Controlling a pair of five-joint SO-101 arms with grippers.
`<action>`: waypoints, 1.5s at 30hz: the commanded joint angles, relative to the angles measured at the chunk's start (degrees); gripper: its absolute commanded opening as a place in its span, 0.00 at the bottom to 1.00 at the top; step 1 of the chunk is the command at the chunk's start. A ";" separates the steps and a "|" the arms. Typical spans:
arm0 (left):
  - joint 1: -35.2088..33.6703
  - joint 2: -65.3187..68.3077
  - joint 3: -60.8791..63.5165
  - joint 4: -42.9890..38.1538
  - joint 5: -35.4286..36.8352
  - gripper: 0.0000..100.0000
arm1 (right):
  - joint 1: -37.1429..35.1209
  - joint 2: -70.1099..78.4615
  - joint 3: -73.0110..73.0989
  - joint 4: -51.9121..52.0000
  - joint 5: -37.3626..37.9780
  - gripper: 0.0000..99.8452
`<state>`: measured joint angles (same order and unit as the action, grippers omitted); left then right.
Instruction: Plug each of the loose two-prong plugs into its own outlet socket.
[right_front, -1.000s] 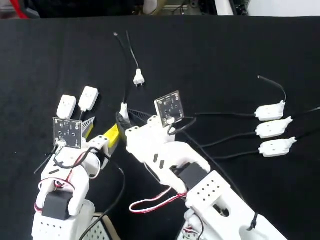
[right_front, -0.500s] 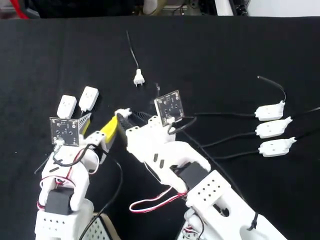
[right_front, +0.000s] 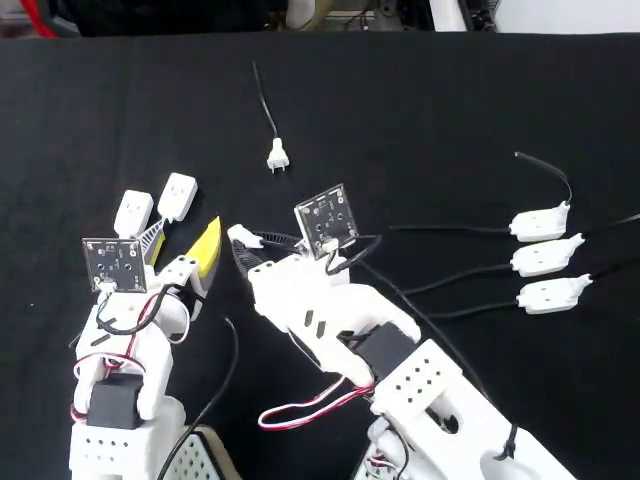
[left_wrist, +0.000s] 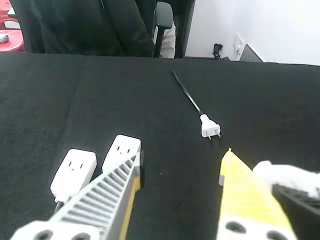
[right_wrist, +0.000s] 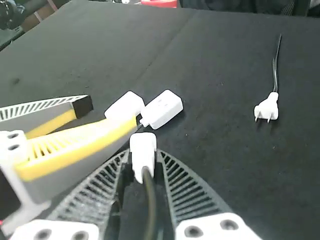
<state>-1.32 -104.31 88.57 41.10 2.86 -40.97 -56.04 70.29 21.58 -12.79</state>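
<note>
Pinching a white two-prong plug (right_wrist: 143, 152) by its body, the right gripper (right_front: 246, 250) holds it well above the black table (right_front: 430, 100), with the dark cord trailing back between its ribbed fingers. The left gripper (left_wrist: 181, 159) is spread wide and holds nothing. It has one grey finger and one yellow. The yellow one lies just beside the held plug, and the grey one's tip is just beside the two white outlet sockets (left_wrist: 121, 152). These sit side by side, touching or nearly so, with their slots facing up. A second loose plug (left_wrist: 210, 130) lies farther out on the cloth, its thin cord running away from the arms.

The step in hand looks like carrying the first plug toward a socket, since neither of these two sockets has anything in it yet. The next move probably calls for swinging the plug across to one socket, turning it so the prongs point at the slots, and pressing in. The sockets look light and lie loose, so the open left gripper may need to brace one to keep it from sliding. How the prongs are turned now cannot be told.
</note>
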 joint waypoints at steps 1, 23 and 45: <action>-1.89 -0.26 -0.92 3.43 -4.40 0.26 | 0.79 -0.04 -3.21 0.53 1.76 0.01; -15.87 40.26 -26.15 2.99 -13.63 0.26 | 25.85 27.38 -41.27 36.57 13.45 0.01; -22.37 97.23 -48.48 -14.86 -25.05 0.30 | 29.54 29.76 -42.33 36.57 15.47 0.01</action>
<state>-24.35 -9.80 46.11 25.10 -22.11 -11.96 -26.33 30.81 57.89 2.24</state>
